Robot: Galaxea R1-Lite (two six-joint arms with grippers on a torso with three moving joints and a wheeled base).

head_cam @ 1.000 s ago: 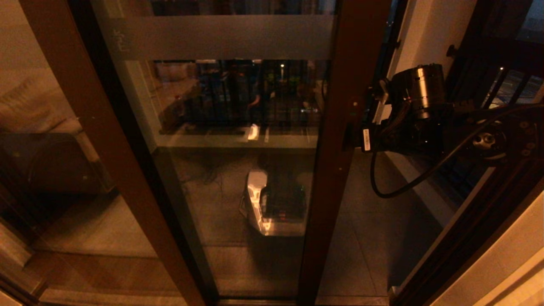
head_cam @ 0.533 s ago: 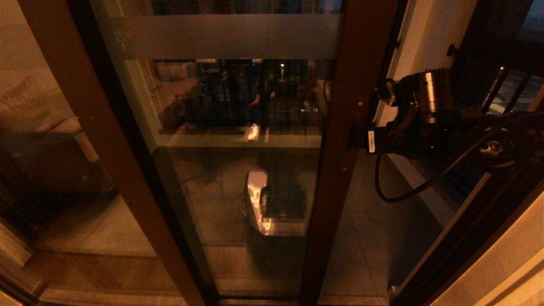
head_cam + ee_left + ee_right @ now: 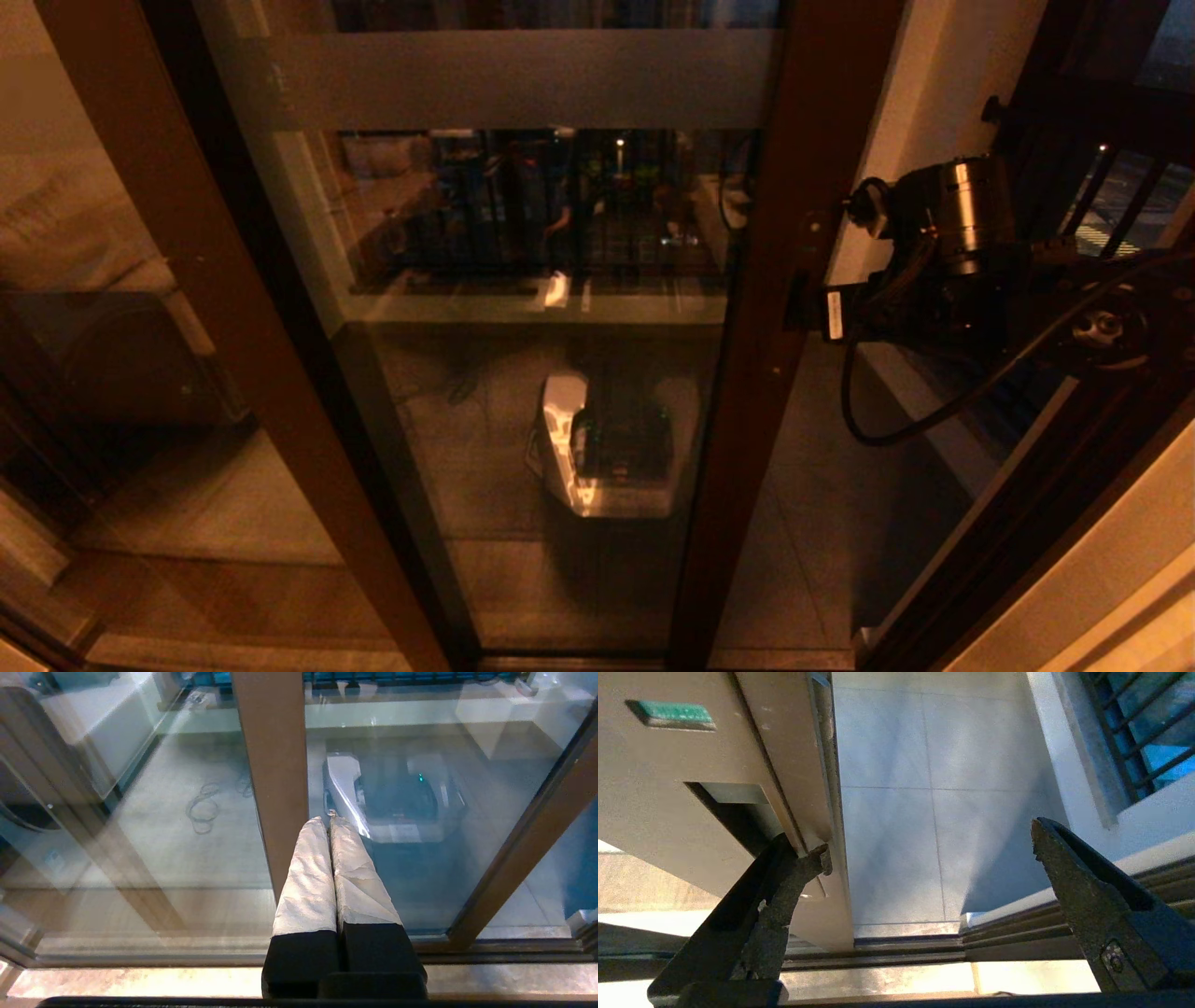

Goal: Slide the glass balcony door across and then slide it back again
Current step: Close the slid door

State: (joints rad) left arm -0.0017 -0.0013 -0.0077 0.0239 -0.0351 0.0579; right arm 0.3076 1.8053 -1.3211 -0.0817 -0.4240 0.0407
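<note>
The glass balcony door [image 3: 794, 215] is a clear pane with a frosted band across the top, set in a reddish-brown frame. My right gripper [image 3: 805, 313] is at the door's right stile. In the right wrist view this gripper [image 3: 930, 845] is open, with one finger [image 3: 784, 882] hooked into the recessed handle slot [image 3: 733, 807] and the other finger [image 3: 1078, 891] free in the doorway. My left gripper [image 3: 328, 820] is shut and empty, its taped fingers [image 3: 308, 877] close before the glass, beside a brown frame post [image 3: 275, 765].
A gap of tiled balcony floor [image 3: 896, 812] lies between the door's edge and the dark jamb [image 3: 1027, 523] on the right. The floor track [image 3: 878, 956] runs below. A black-barred railing window [image 3: 1111, 187] and a white wall [image 3: 934, 75] stand behind the right arm. A dark washing machine [image 3: 103, 355] shows at the left.
The door's right stile has slid to the right, and my right gripper has gone with it at the handle slot. The gap to the jamb has narrowed.
</note>
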